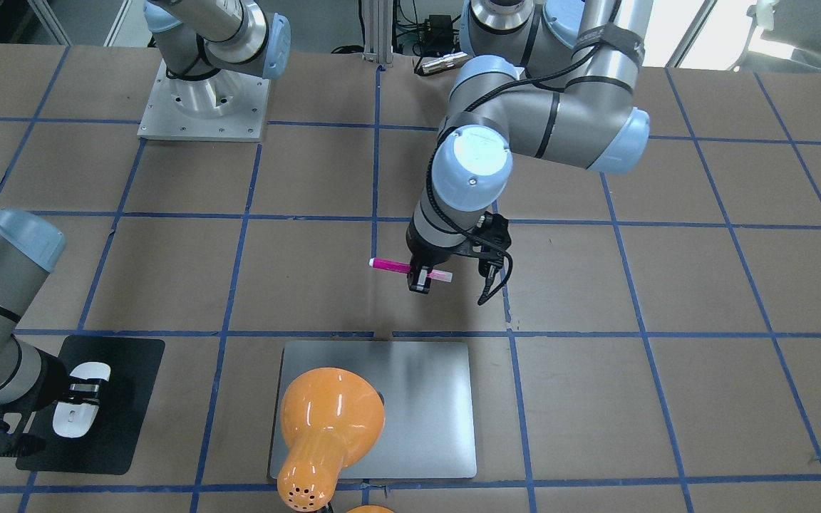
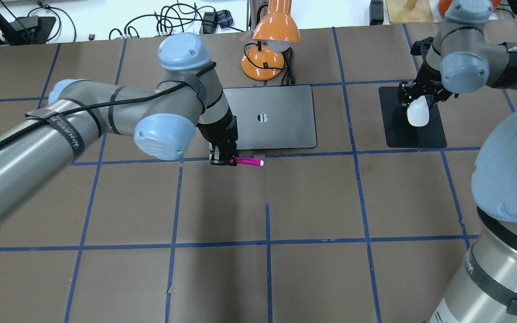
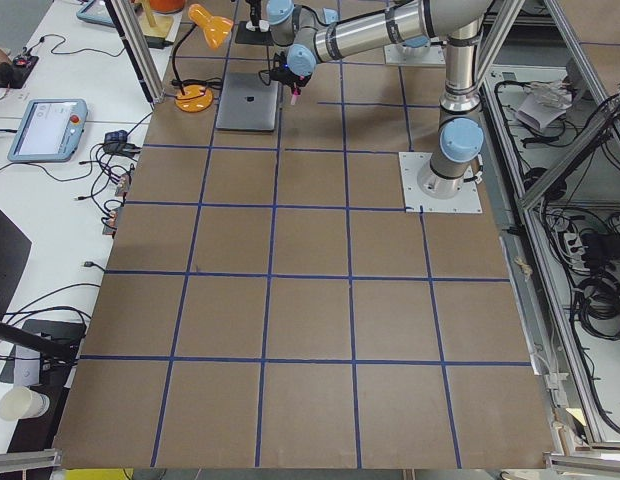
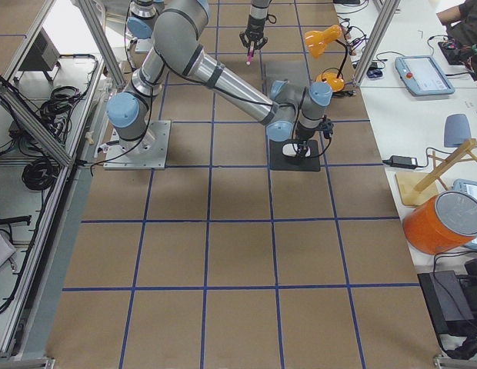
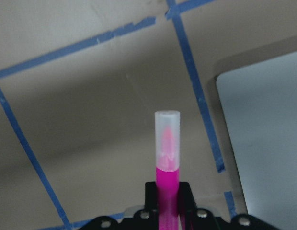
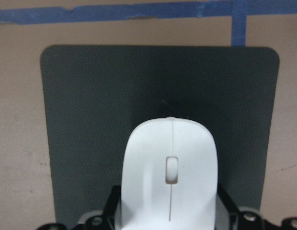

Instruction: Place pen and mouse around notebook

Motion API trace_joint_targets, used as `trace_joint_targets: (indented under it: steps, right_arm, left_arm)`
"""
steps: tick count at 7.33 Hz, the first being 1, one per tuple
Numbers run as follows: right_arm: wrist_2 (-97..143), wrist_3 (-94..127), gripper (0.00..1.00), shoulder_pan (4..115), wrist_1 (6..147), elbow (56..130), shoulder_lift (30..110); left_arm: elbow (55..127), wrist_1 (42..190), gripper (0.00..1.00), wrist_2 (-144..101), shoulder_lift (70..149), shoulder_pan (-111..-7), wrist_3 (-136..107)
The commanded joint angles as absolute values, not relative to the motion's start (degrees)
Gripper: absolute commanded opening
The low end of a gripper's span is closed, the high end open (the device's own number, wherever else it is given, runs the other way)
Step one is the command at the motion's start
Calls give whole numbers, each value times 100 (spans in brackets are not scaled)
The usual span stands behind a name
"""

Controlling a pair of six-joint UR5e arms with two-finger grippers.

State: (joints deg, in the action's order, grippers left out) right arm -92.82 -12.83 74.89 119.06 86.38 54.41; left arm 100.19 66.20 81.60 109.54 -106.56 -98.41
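Note:
The silver-grey notebook (image 2: 269, 117) lies flat at the table's far middle. My left gripper (image 2: 223, 160) is shut on the magenta pen (image 2: 249, 161), held level just off the notebook's near edge; its pale cap (image 5: 166, 129) points past the notebook's corner (image 5: 268, 143). The pen does not touch the table. Over the black mat (image 2: 413, 132), to the notebook's right, my right gripper (image 2: 418, 101) is shut on the white mouse (image 2: 418, 115). In the right wrist view the mouse (image 6: 170, 167) sits between the fingers with the mat (image 6: 91, 120) beneath.
An orange desk lamp (image 2: 269, 40) stands behind the notebook, its shade (image 1: 328, 413) hanging over the notebook's far part. Cables lie along the far table edge. The right arm's base plate (image 1: 204, 107) sits at the robot's side. Blue tape lines grid the brown table.

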Motion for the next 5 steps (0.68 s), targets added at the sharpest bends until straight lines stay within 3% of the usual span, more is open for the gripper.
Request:
trace_joint_targets:
  steps: [1, 3, 5]
  right_arm:
    - [-9299, -1248, 100, 7488, 11874, 8675, 5388]
    - [-9316, -1091, 100, 7497, 11813, 8579, 5519]
    - [-9308, -1090, 100, 7549, 11429, 8447, 5948]
  left_arm:
    - [10072, 6084, 0, 8139, 11554, -11178, -10861]
    - [10151, 5950, 0, 8156, 11707, -11443, -10916]
    - [10702, 5278, 0, 8208, 11663, -11478, -10881]
